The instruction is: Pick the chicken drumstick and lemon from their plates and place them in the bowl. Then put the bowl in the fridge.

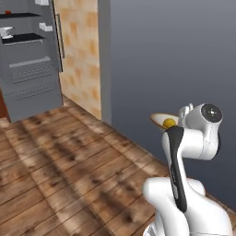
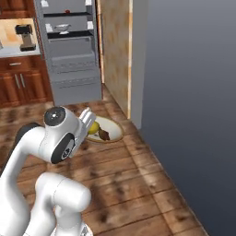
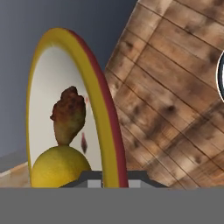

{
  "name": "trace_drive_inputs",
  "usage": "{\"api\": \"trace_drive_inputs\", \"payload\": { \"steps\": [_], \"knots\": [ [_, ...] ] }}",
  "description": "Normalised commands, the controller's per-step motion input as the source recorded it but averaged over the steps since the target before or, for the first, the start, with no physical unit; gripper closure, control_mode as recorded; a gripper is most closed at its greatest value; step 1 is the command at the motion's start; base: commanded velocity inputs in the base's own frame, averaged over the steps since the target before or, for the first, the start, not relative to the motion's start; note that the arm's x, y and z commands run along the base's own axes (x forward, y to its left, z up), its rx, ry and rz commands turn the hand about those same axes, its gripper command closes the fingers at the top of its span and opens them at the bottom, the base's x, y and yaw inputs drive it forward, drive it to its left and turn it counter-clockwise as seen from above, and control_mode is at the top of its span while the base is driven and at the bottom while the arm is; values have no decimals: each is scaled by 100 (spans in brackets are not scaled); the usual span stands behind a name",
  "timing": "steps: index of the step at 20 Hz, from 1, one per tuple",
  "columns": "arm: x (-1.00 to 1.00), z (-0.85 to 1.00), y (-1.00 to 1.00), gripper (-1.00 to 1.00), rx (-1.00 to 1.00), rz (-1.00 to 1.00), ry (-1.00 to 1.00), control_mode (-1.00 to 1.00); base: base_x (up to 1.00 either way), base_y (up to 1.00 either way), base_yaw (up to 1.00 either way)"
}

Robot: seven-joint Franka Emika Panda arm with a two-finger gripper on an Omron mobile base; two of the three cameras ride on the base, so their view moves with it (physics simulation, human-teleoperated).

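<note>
Bowl (image 2: 112, 130) rim sits pinched in your gripper (image 3: 111, 178), lemon (image 3: 59, 167) and drumstick (image 3: 68, 114) inside; open wooden floor (image 1: 69, 156) stretches ahead toward the fridge (image 1: 30, 60).

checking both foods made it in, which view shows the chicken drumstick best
The hand view: the chicken drumstick lies large inside the bowl, just beyond the lemon. The right base view shows it small and dark beside the lemon in the carried bowl. In the left base view the arm hides it.

matt bowl (image 3: 109, 113), wooden plank floor (image 3: 175, 87)
</note>
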Motion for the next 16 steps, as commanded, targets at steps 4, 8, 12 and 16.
{"api": "trace_drive_inputs", "payload": {
  "steps": [4, 8, 12, 16],
  "knots": [
    [0, 0, 0, 100, 0, 0, 0, 100, 85, 0, 39],
    [0, 0, 0, 100, 0, 0, 0, 100, 85, 0, 38],
    [0, 0, 0, 100, 0, 0, 0, 100, 85, 0, 38],
    [0, 0, 0, 100, 0, 0, 0, 100, 86, 0, 37]
  ]
}}
